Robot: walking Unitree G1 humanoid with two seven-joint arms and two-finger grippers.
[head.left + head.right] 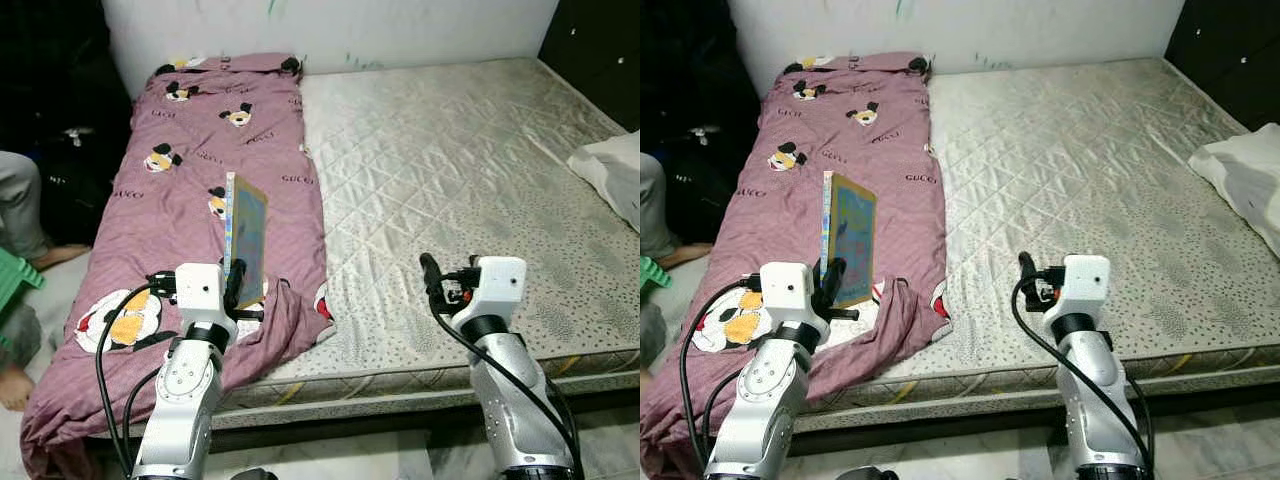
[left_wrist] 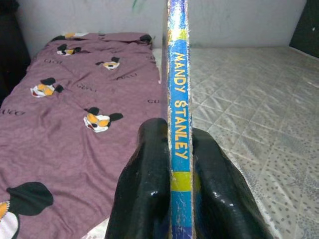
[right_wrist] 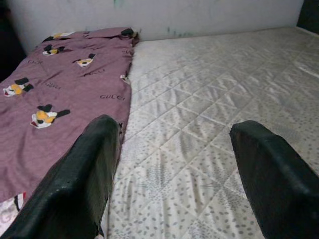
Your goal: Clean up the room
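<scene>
Blue-spined book point(image 1: 246, 232) upright, clamped in left gripper point(image 1: 234, 285) above blanket point(image 1: 190, 150).

Blanket point(image 1: 200, 170) on mattress point(image 1: 460, 200) left side; book point(image 1: 246, 232) upright over blanket; pillow point(image 1: 612, 170) far right.

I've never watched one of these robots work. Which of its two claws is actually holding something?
The left gripper: its black fingers are clamped on the spine of a thin book, held upright over the purple blanket. The right gripper hangs open over the bare mattress.
</scene>
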